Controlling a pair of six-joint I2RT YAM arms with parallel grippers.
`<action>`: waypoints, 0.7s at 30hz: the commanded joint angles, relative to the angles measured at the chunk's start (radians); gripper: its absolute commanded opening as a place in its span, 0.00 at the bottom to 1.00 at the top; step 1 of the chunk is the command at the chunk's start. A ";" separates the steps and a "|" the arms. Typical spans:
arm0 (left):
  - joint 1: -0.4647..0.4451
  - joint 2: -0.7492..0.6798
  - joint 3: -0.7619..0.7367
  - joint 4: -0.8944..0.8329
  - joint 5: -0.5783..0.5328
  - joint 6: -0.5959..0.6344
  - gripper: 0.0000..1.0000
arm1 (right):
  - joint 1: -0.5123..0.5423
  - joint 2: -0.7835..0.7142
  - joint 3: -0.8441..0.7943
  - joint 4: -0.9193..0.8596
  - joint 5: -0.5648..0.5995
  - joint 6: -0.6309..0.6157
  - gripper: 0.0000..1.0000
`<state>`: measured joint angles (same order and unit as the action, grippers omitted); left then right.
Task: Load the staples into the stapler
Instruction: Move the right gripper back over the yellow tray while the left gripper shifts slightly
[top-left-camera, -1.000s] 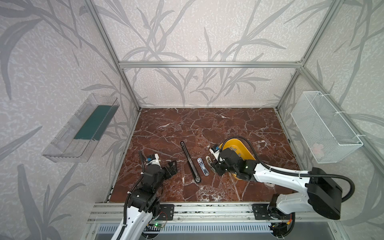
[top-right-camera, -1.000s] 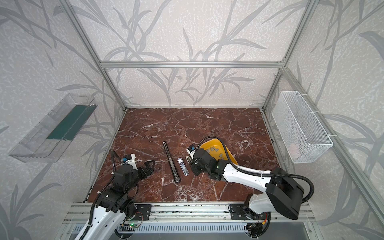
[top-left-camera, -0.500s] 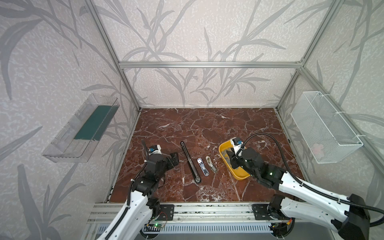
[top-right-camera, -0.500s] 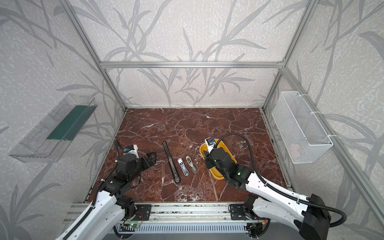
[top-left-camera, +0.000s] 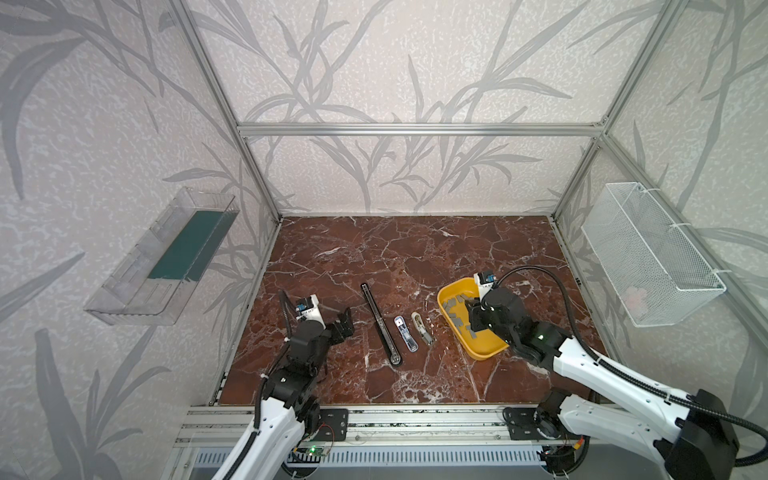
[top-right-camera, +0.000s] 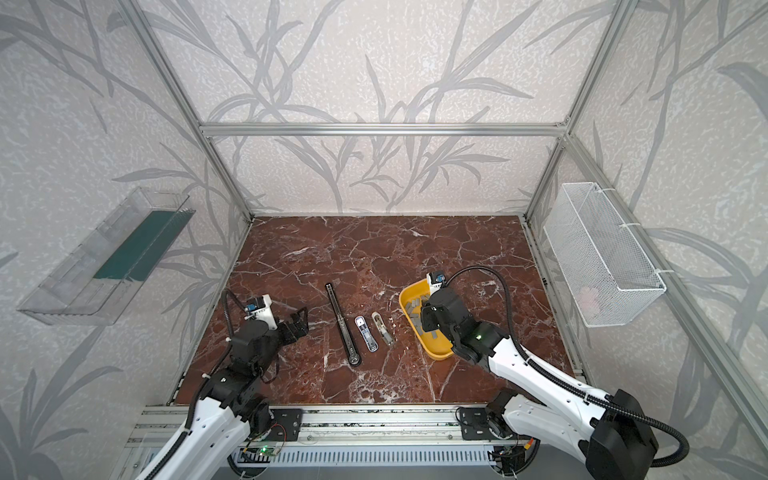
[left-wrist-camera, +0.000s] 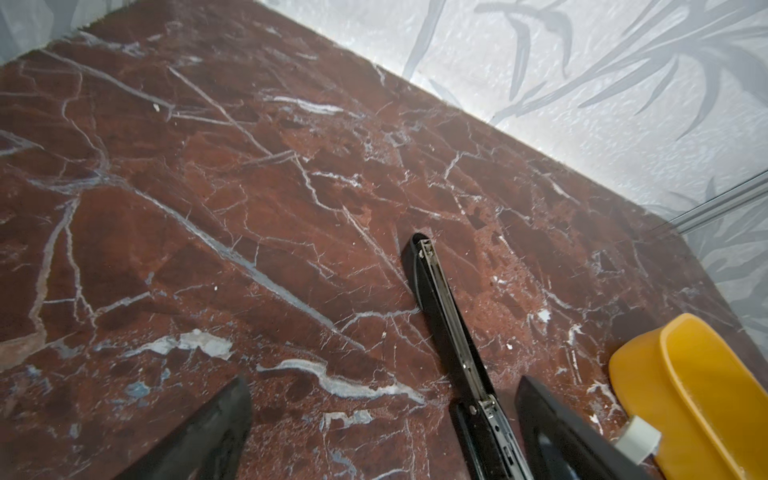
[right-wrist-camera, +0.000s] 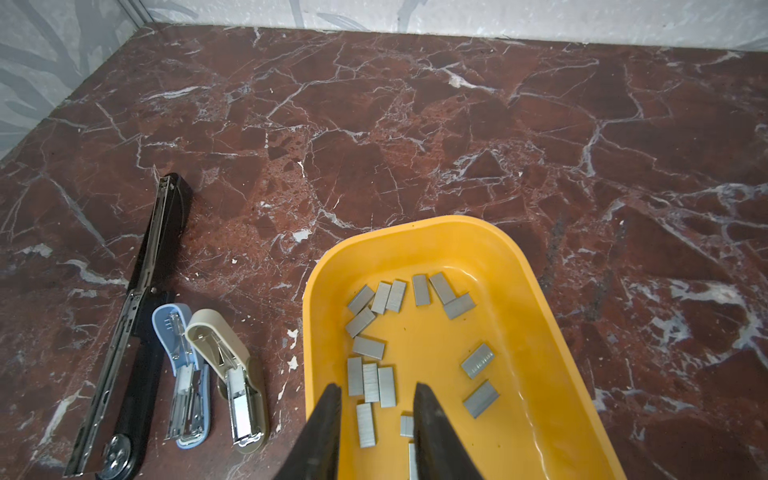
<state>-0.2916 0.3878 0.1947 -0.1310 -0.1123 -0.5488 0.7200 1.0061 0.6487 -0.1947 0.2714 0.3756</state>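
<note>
Right wrist view: right gripper (right-wrist-camera: 377, 386) part open, empty, over staples (right-wrist-camera: 370, 347) in yellow tray (right-wrist-camera: 536, 316); some touch, might pinch two.

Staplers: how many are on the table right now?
3, lying side by side beside the yellow tray: a long black stapler farthest from it, a small blue stapler in the middle, a small beige stapler nearest. None appears hidden.

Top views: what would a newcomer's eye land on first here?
The yellow tray, right of the table's centre, scattered with grey staples, the right gripper poised open above them. Left of it three opened staplers lie side by side: long black stapler, blue stapler, beige stapler.
</note>
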 joint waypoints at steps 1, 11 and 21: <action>0.003 -0.098 -0.029 -0.033 -0.022 -0.010 0.99 | -0.015 0.023 0.051 -0.051 0.000 0.027 0.32; 0.003 -0.034 -0.009 -0.029 0.074 -0.012 0.99 | -0.131 0.153 -0.007 0.005 -0.018 -0.009 0.30; 0.003 0.092 0.004 0.025 0.069 -0.009 0.99 | -0.137 0.371 0.101 -0.015 -0.128 -0.004 0.30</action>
<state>-0.2916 0.4583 0.1787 -0.1406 -0.0315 -0.5529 0.5854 1.3388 0.6888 -0.1871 0.1715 0.3698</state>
